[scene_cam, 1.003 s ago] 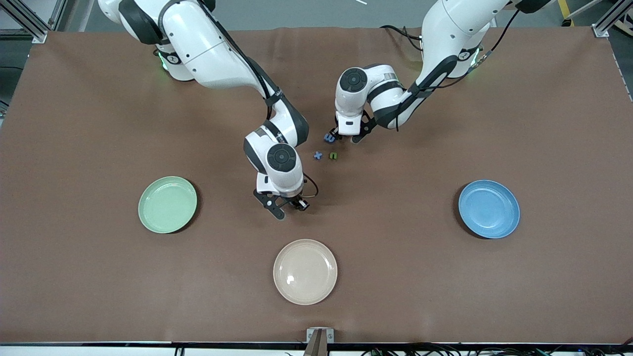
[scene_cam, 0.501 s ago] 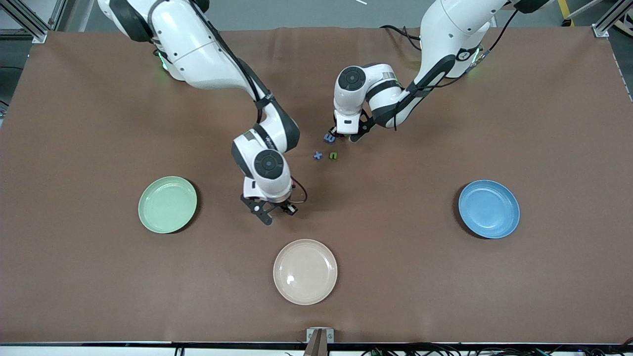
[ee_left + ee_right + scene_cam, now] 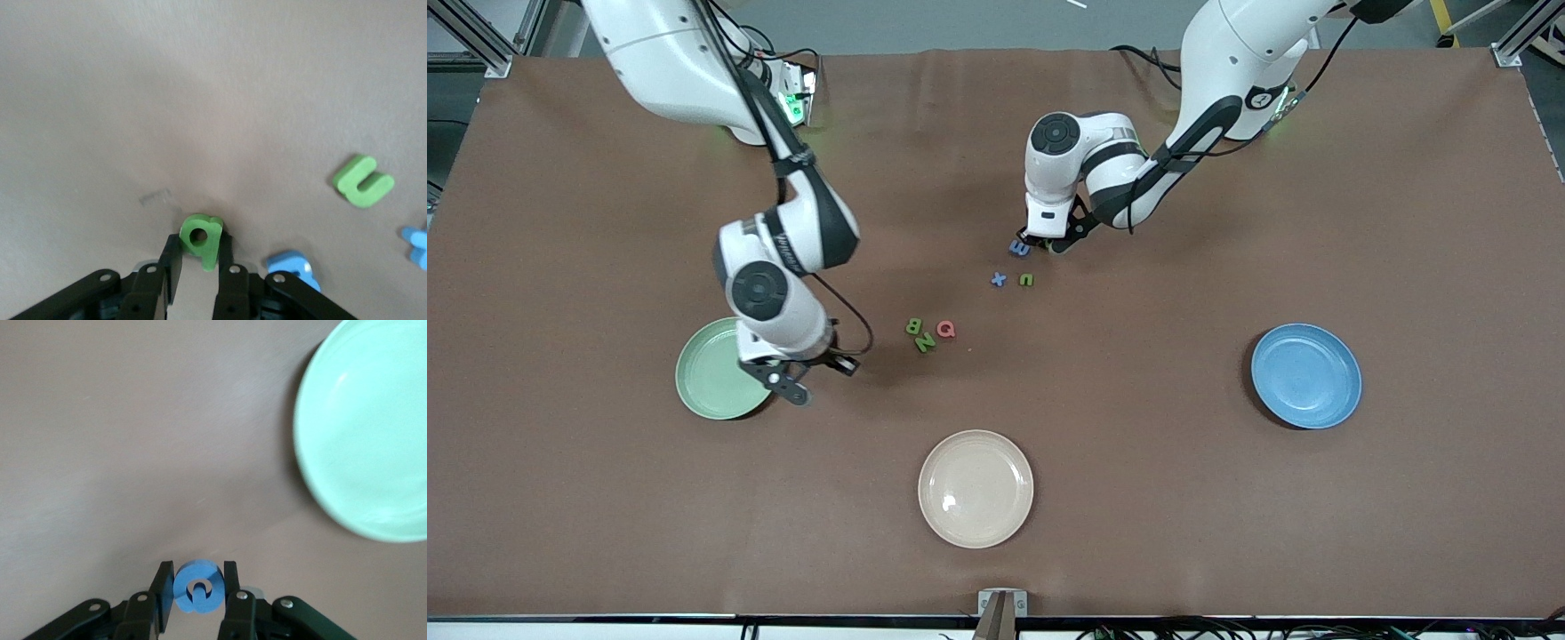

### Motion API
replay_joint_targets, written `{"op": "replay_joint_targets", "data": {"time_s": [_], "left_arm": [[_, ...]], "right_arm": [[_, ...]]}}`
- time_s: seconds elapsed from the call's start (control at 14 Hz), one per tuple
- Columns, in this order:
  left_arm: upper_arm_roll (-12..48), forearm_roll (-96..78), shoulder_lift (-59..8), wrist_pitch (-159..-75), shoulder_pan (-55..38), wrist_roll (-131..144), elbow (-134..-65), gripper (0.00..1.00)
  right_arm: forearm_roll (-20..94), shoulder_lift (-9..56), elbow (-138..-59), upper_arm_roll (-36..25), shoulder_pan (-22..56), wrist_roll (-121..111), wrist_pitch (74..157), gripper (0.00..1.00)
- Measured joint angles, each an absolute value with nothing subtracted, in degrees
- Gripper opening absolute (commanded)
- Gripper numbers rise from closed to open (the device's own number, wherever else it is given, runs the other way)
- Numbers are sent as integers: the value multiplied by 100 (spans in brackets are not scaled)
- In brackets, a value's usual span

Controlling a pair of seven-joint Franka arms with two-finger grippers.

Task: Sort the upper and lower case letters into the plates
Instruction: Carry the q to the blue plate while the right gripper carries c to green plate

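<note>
My left gripper [image 3: 199,245] is shut on a small green letter [image 3: 201,239] down at the table mat, next to a blue letter [image 3: 291,265]. In the front view this gripper [image 3: 1046,244] is beside that blue letter [image 3: 1019,248]. My right gripper [image 3: 197,579] is shut on a rounded blue letter [image 3: 197,588] and hangs [image 3: 815,376] over the mat just beside the mint green plate [image 3: 704,373], whose rim [image 3: 313,487] shows in the right wrist view. The sky blue plate [image 3: 1305,375] lies toward the left arm's end.
Loose letters lie mid-table: a blue x [image 3: 999,279], a green letter [image 3: 1027,279], a green B [image 3: 913,326], a green Z [image 3: 925,341] and a red Q [image 3: 946,330]. A cream plate [image 3: 975,488] sits nearest the front camera.
The right arm swung from mid-table toward the mint plate with the blue letter, uncovering the B, Z and Q. The left gripper closed on the green letter.
</note>
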State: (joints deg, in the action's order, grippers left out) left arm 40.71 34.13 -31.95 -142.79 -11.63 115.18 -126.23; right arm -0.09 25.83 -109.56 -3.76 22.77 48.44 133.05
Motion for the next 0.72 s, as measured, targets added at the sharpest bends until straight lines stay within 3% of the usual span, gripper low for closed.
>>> {"op": "replay_joint_targets", "data": {"time_s": [0.5,0.72], "left_arm": [[4406,3267,-2174,-12872,-915,10506,-12530,3],[5177,2561,-1794,-12258,149,9278,-12321,3]], "right_arm": [[-10,2001,-12441,-373,1199,2740,14311,0],[-10,1983,-12974,-372,679,1990,14828,0]]}}
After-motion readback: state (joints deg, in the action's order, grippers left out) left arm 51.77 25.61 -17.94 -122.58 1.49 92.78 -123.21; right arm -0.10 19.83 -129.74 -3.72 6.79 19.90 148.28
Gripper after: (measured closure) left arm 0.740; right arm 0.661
